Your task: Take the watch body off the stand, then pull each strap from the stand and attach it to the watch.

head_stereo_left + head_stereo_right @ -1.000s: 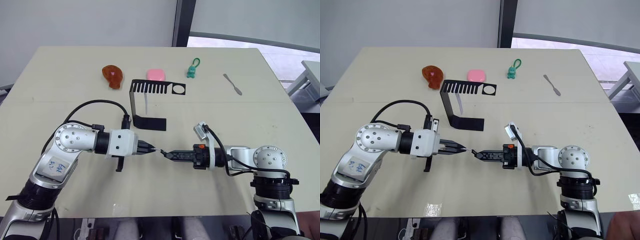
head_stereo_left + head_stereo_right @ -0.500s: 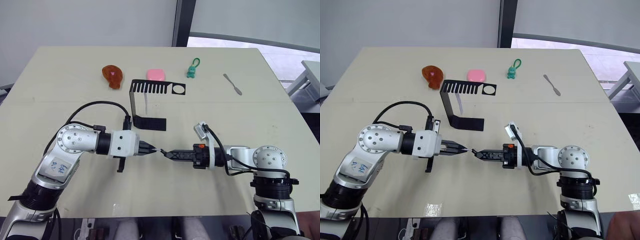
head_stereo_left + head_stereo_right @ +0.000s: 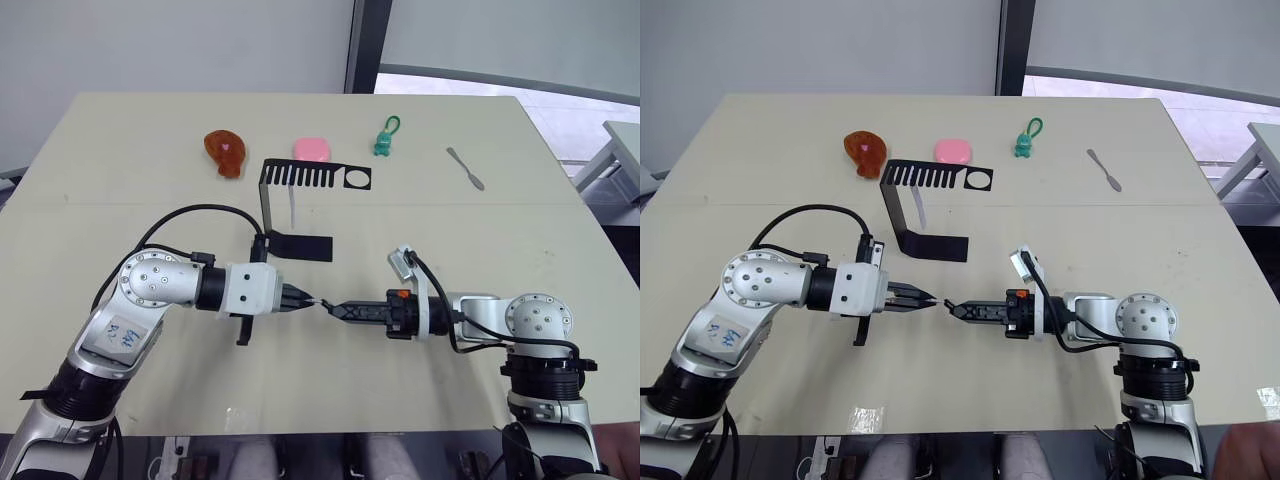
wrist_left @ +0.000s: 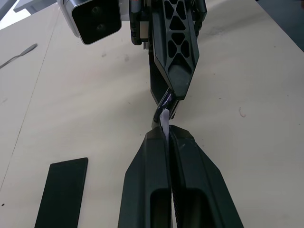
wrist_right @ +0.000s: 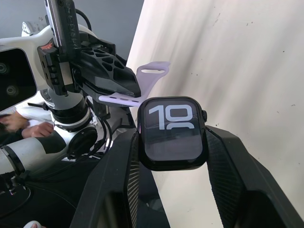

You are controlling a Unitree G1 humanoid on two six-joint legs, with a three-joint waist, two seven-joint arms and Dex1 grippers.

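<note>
only the left elbow swung inward; both tips stayed put. left end effector (image 4: pixel 167 135) pinched a strap (image 5: pixel 142 85) just ahead of the watch (image 5: pixel 172 130) clamped in the right end effector (image 3: pixel 952 308). aligning the strap end squarely with the lug slot looked key.

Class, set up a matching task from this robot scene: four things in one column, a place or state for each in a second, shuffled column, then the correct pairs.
Things:
1. watch body
2. strap
3. stand
4. spatula

Places or states:
A. lying on the table's far right
B. gripped by the right gripper
C. standing on the table beyond both grippers
D. pinched by the left gripper

Pairs: 1-B, 2-D, 3-C, 4-A
</note>
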